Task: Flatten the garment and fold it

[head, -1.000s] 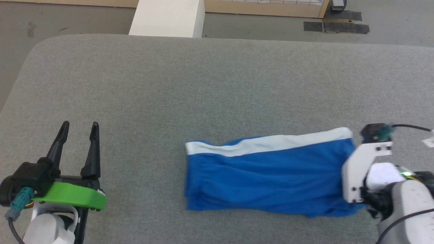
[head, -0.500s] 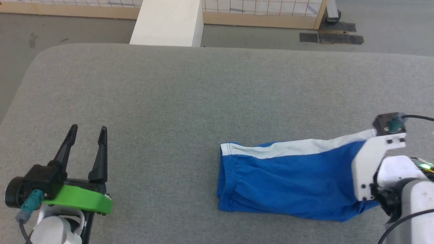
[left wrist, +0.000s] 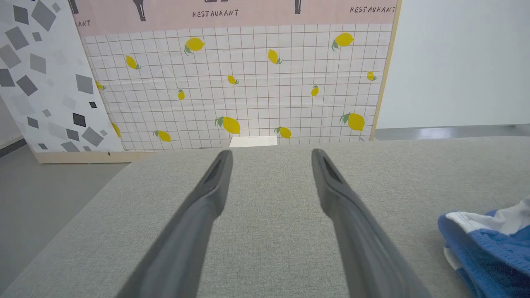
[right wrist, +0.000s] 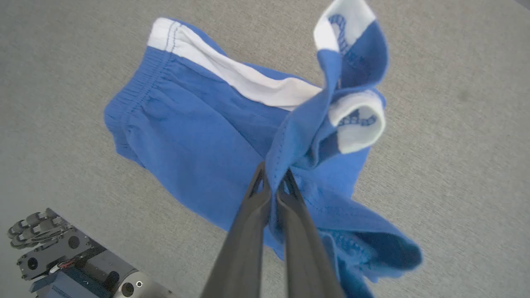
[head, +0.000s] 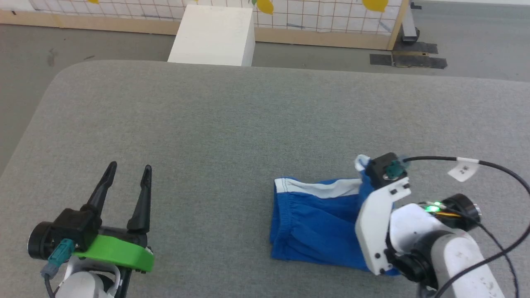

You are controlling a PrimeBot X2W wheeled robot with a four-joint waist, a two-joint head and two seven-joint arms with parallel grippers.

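The right gripper [right wrist: 273, 178] pinched one raised end of the shorts [head: 314, 219] lying on the grey table [head: 207, 124], the left gripper [head: 128, 167] stood spread and empty, so the bunched cloth looked likely to land creased from that single narrow pinch.

High above the fingertips of my left gripper [left wrist: 271, 152], a pink band [left wrist: 265, 16] along the top of the lemon-print backdrop [left wrist: 248, 82] carries RESTAURANT in dark capitals: once above the left finger's tip, once up to their right. Up to their left only the ending ANT shows. On the cable [head: 430, 158] at my right wrist, a white tag [head: 463, 169] bears a small dark mark I cannot read
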